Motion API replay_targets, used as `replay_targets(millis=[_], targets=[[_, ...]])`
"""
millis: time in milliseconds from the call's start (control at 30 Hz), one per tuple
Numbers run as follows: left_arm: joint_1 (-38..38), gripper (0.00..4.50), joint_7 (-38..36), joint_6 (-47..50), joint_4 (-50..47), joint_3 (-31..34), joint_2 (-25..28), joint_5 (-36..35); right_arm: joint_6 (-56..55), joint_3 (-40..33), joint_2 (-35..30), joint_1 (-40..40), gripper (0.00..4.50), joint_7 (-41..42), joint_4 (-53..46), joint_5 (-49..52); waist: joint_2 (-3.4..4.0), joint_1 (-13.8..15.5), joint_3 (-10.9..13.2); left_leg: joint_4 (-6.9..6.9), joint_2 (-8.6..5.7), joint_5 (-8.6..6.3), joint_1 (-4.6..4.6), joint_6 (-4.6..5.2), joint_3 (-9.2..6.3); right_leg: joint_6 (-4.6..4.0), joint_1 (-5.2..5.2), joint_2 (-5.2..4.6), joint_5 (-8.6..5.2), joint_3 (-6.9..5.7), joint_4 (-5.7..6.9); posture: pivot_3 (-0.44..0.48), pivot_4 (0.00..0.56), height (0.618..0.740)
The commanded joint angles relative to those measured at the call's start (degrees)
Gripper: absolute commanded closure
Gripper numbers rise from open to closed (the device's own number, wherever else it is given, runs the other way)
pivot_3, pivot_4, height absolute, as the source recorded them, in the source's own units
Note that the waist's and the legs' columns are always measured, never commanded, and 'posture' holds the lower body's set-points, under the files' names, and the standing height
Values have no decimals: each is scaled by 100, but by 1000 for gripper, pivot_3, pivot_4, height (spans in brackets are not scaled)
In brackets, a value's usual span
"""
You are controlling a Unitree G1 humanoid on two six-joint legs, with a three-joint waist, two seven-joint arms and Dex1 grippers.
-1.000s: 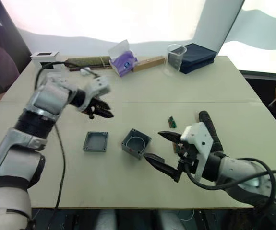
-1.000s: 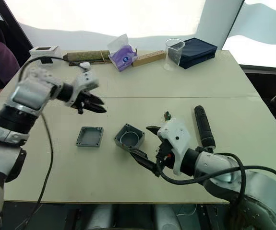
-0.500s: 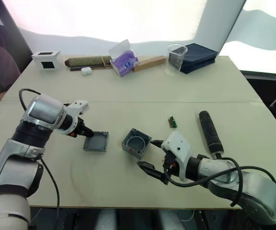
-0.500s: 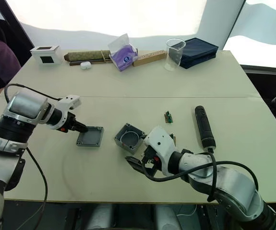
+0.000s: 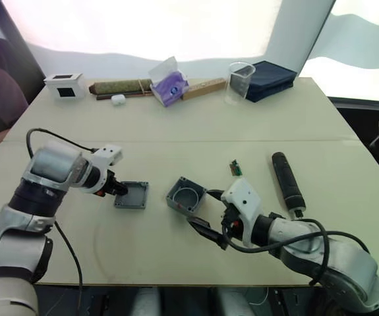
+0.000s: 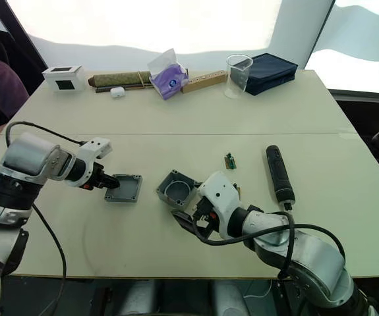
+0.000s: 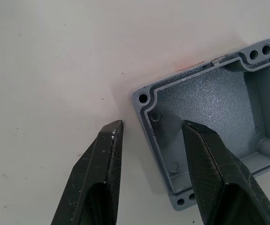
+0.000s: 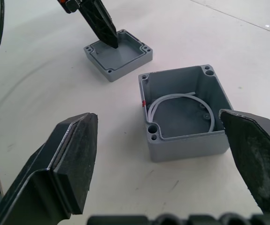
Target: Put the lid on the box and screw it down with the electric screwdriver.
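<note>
Electric screwdriver (image 5: 287, 182) lies right of centre, long axis up-down in frame, bit toward bottom; both end effectors spread: left end effector (image 7: 149, 133) straddling lid (image 7: 214, 117) rim, right end effector (image 8: 160, 154) near box (image 8: 184, 117).

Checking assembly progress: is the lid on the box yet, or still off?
Off. The lid lies rim-up on the table, apart from the open-topped box; the open left gripper straddles the lid's wall.

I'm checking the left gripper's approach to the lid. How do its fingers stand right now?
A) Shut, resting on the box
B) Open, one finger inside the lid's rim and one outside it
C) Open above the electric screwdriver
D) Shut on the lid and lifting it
B: the left gripper is open astride one wall of the lid, which lies rim-up on the table.
</note>
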Motion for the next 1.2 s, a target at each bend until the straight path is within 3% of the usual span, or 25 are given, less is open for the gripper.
replay_targets(millis=[33,100,267,433,567,700,767,967,1200], targets=[[388,3604,470,114,195,4,-278,-172,33,-206,48,-64,0,23,-263,-5,22,8,-14,0,-1,0,5,0,1,0,6,0,0,1,0,0,150,737],[428,4422,685,114,263,120,-402,-219,80,-266,29,-71,0,47,-282,2,39,29,-28,-3,-3,0,23,0,3,1,27,-2,-1,2,-5,0,150,737],[591,4472,1078,114,304,317,-598,-341,277,-581,-84,-48,0,128,-395,161,70,39,-48,-14,-9,-4,97,5,2,6,108,-4,-15,3,-24,0,150,737],[557,4472,1223,114,249,525,-683,-408,469,-1009,-190,64,0,245,-524,503,95,41,-68,-18,-12,-4,105,5,1,7,115,-5,-16,6,-24,0,150,737],[99,4472,862,-881,507,920,-730,-370,445,-1826,-15,-66,0,174,-387,1411,87,60,-63,-19,-14,-4,102,4,-1,7,114,-5,-16,6,-24,0,150,737],[-245,4472,319,-3731,858,1319,-1002,-185,438,-2229,224,-1098,0,-185,488,2051,20,48,-20,-17,-13,7,71,-15,-11,3,91,-2,-13,3,-22,0,150,737],[-315,4472,285,-4379,954,1490,-1248,-207,476,-2114,258,-1498,0,-264,845,1887,-13,48,2,-17,-11,11,61,-21,-10,2,80,-5,-12,2,-22,0,150,737],[-735,4472,475,-5592,1196,1941,-2432,-459,570,-2193,953,-2731,0,-678,2538,1960,-16,34,1,-15,-11,29,-34,-53,-1,4,-25,-9,-11,4,-11,0,150,737],[-707,4472,438,-5867,923,1831,-3061,-557,735,-2659,1167,-3185,0,-1062,3286,2223,-14,12,1,-17,-11,16,-38,-28,1,4,-30,-9,-11,6,-9,0,150,737]])
